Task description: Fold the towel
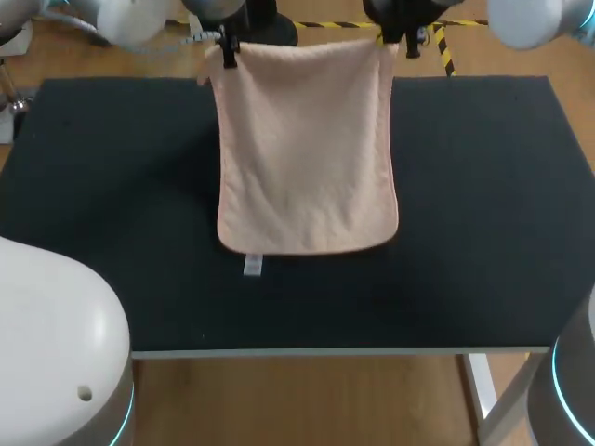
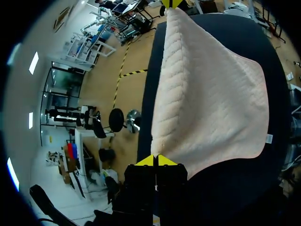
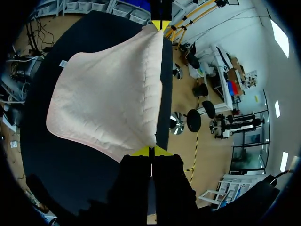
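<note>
A pale peach towel (image 1: pixel 305 149) is stretched between my two grippers over the far side of the black table (image 1: pixel 483 186). Its lower edge, with a small white tag (image 1: pixel 252 266), lies near the table's middle. My left gripper (image 1: pixel 228 48) is shut on the towel's far left corner. My right gripper (image 1: pixel 389 42) is shut on the far right corner. In the left wrist view the gripper (image 2: pixel 156 161) pinches a corner of the towel (image 2: pixel 211 94), which runs away towards the other gripper's yellow tips (image 2: pixel 171 4). The right wrist view mirrors this: gripper (image 3: pixel 151 151), towel (image 3: pixel 108 103).
Bare black tabletop lies to the left (image 1: pixel 102 186) and right of the towel and in front of it. The table's front edge (image 1: pixel 335 352) runs across the near side. White parts of my arms (image 1: pixel 56 353) stand at the near corners.
</note>
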Tool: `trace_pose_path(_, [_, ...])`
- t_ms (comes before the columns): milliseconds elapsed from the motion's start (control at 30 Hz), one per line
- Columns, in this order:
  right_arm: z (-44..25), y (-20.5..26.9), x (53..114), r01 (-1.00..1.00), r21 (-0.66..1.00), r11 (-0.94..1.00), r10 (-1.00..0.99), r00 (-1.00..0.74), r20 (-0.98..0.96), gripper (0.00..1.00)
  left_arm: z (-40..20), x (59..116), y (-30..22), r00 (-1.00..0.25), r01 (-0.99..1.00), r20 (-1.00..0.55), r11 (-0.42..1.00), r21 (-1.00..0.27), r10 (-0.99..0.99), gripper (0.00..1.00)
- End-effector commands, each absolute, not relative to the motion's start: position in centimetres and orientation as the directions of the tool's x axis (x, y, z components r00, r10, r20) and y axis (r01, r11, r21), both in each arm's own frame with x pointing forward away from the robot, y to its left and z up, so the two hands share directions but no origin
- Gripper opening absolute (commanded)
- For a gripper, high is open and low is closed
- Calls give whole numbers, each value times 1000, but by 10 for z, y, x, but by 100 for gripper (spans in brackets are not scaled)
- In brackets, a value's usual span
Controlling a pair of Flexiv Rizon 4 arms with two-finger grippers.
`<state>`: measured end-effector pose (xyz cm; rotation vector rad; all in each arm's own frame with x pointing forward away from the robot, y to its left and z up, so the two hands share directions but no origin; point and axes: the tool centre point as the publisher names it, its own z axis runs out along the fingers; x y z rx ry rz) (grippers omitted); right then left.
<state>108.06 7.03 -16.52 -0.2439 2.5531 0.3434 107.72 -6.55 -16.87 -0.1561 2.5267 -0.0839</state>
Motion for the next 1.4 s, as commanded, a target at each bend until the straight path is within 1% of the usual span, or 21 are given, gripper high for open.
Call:
trace_pose_path(33, [-123, 65, 1071, -257, 177, 950, -109, -805, -583, 0, -127, 1070, -65, -796, -103, -589, 990, -94, -139, 0])
trace_pose_path(433, [-56, 68, 1115, -264, 151, 953, -72, -677, -733, 0, -50, 1125, -57, -665, -107, -734, 990, -87, -137, 0])
trace_pose_path(600, [-39, 70, 1138, -260, 140, 955, -56, -625, -778, 0, -30, 1145, -55, -630, -109, -763, 990, -92, -140, 0])
trace_pose_path(767, [-31, 66, 1145, -245, 134, 960, -39, -593, -804, 0, -20, 1149, -56, -615, -100, -779, 992, -75, -121, 0])
trace_pose_path(900, [-44, 64, 1138, -252, 133, 959, -53, -617, -785, 0, -32, 1141, -58, -637, -92, -762, 993, -75, -117, 0])
trace_pose_path(1033, [-63, 64, 1124, -261, 132, 956, -74, -654, -753, 0, -55, 1121, -60, -686, -88, -716, 991, -99, -132, 0])
trace_pose_path(1100, [-73, 62, 1115, -262, 139, 955, -80, -679, -730, 0, -70, 1106, -63, -706, -95, -697, 992, -81, -125, 0])
trace_pose_path(1400, [-118, 54, 1063, -262, 162, 951, -103, -766, -635, 0, -123, 1034, -63, -787, -134, -592, 985, -113, -175, 0])
